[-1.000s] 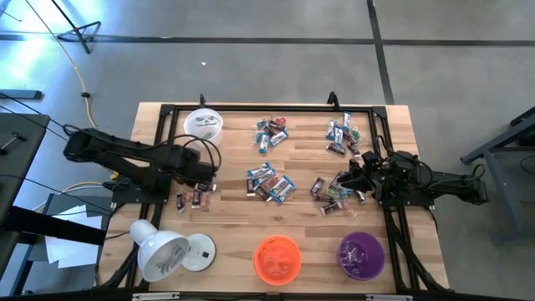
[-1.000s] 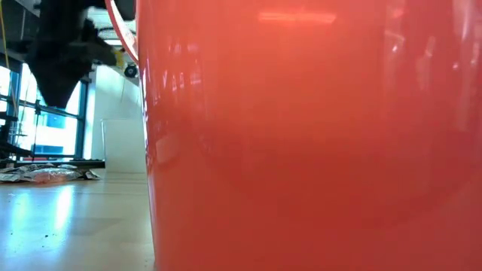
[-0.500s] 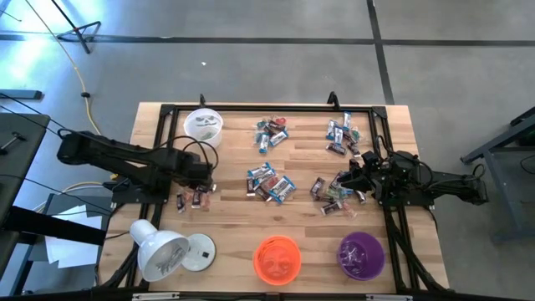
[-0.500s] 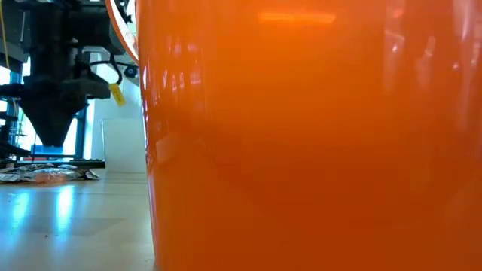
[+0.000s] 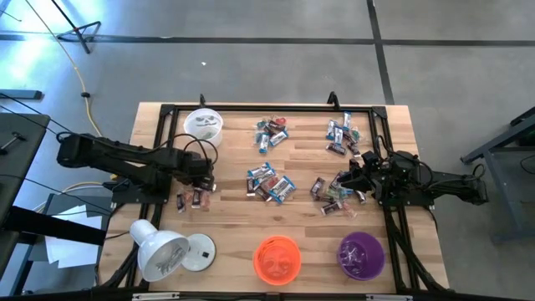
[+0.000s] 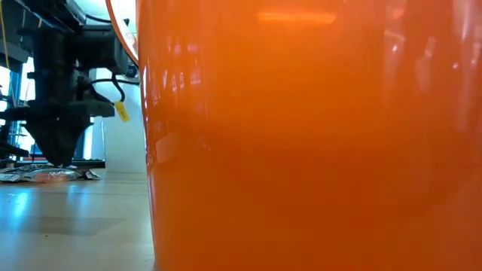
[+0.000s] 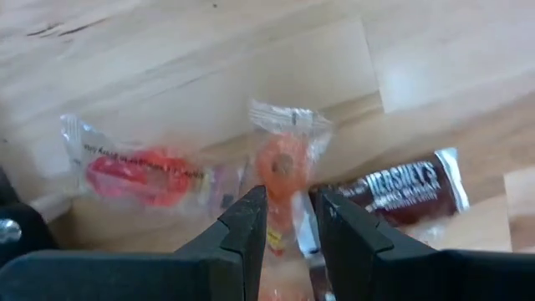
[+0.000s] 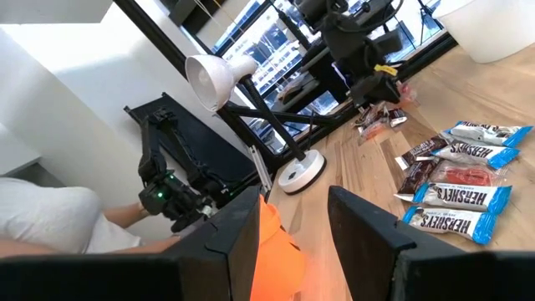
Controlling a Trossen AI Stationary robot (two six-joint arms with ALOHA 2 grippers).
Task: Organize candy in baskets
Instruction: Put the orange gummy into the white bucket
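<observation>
**Left end effector lowering over an orange-wrapped candy at the desk's left edge**

At the left edge of the desk (image 5: pixel 230 226), my left end effector (image 7: pixel 288 219) stands over a small cluster of candy. Its fingers are partly open above an orange-wrapped piece (image 7: pixel 284 167), which sticks out past the fingertips with its long axis running along the fingers, its crimped end pointing away from me. A red-wrapped piece (image 7: pixel 138 171) lies just beside it on one side and a dark brown Hershey's bar (image 7: pixel 401 188) on the other, both lying crosswise to the orange-wrapped piece.

My right end effector (image 5: pixel 355 180) hovers at the right side of the desk, beside the scattered candy there; its fingers stand apart with nothing between them.

Three baskets sit on the desk: the white basket (image 5: pixel 203 125) at the far left, the orange basket (image 5: pixel 277 259) near the middle front, the purple basket (image 5: pixel 360 255) at the near right. I cannot make out candy inside any of them. Blue-and-white bars (image 5: pixel 269 181) lie loose mid-desk, more candy (image 5: pixel 341 134) at the far right.
</observation>
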